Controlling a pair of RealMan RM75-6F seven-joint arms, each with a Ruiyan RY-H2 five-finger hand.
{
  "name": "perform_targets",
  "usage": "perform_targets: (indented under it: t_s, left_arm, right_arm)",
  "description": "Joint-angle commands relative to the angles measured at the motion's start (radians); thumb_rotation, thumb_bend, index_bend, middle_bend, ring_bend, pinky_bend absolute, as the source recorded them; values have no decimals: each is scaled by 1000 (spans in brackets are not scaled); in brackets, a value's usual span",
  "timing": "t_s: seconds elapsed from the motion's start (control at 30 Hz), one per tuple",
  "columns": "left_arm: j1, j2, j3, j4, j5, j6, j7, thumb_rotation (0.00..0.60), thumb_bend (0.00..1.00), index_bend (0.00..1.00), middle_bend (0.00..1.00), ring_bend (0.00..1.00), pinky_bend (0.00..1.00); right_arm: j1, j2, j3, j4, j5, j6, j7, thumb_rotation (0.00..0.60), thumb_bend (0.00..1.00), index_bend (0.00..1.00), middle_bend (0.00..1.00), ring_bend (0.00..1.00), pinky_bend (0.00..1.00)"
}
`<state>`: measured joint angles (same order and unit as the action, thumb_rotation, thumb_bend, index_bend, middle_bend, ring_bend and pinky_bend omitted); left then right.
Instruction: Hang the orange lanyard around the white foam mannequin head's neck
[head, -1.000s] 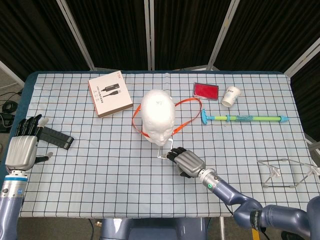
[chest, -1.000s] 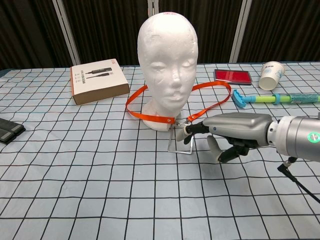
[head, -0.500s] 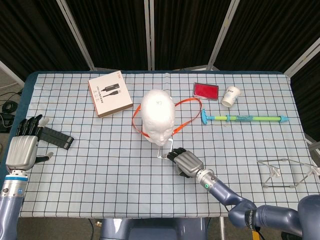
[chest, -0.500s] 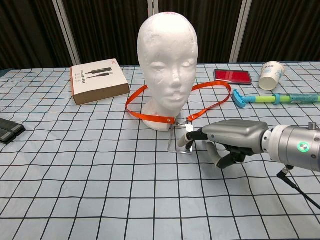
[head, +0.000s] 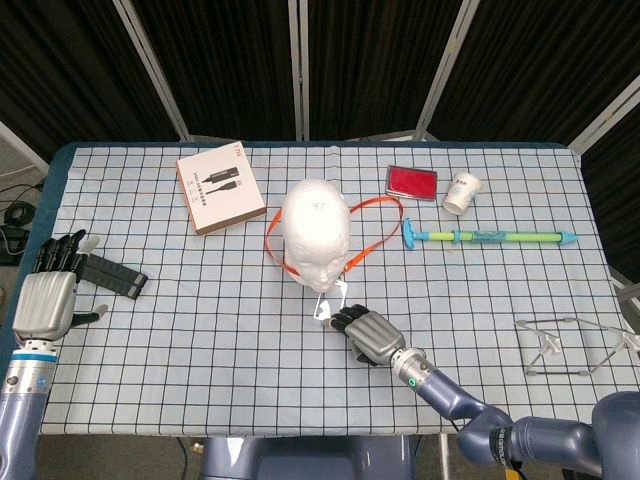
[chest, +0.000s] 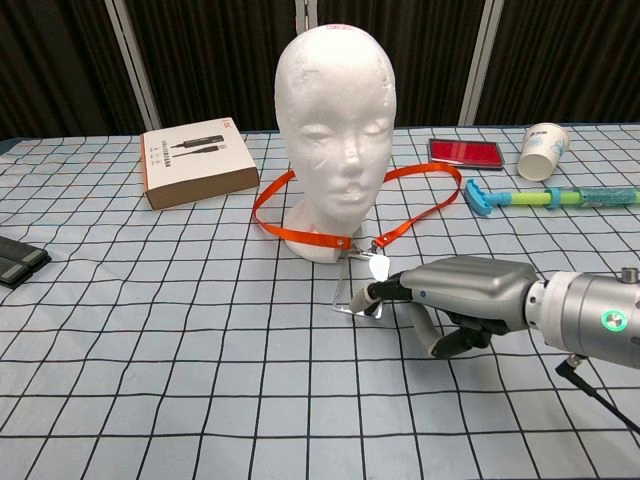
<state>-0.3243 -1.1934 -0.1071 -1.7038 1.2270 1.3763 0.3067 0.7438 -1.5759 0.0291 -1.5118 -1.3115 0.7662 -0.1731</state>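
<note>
The white foam mannequin head (head: 318, 232) (chest: 335, 120) stands upright at mid-table. The orange lanyard (head: 384, 206) (chest: 425, 172) lies on the cloth, looped around the base of the neck, with slack trailing to the right. Its clear badge holder (head: 324, 306) (chest: 356, 293) lies tilted in front of the base. My right hand (head: 368, 334) (chest: 468, 294) reaches in low from the near right. Its fingertips (chest: 374, 293) touch the holder's edge, and the thumb hangs apart below. My left hand (head: 46, 294) hovers at the table's left edge, fingers spread and holding nothing.
A black flat object (head: 112, 275) lies beside my left hand. A boxed cable (head: 220, 188) sits at the back left. A red case (head: 411, 181), a paper cup (head: 461, 191) and a green-blue stick (head: 490, 237) are at the back right. A wire frame (head: 565, 346) lies at the right.
My right hand has slid toward the near-left. The badge holder has shifted forward with it and tipped. The left hand has not moved.
</note>
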Motion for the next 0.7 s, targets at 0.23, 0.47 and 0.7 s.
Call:
perform_targets:
  t_s: [0.23, 0.47, 0.7]
  left_arm:
    - [4, -2, -7, 2, -1, -7, 4, 600, 0, 0, 0, 0, 0]
    - [6, -3, -9, 2, 2, -13, 7, 600, 0, 0, 0, 0, 0]
    - [8, -4, -12, 2, 1, -16, 10, 600, 0, 0, 0, 0, 0]
  right_arm:
    - [1, 30, -26, -45, -37, -9, 15, 600, 999, 173, 179, 120, 152]
    - [10, 78, -55, -97, -73, -36, 30, 600, 998, 178, 184, 120, 152]
    - [16, 131, -100, -161, -146, -51, 46, 600, 999, 179, 185, 120, 151]
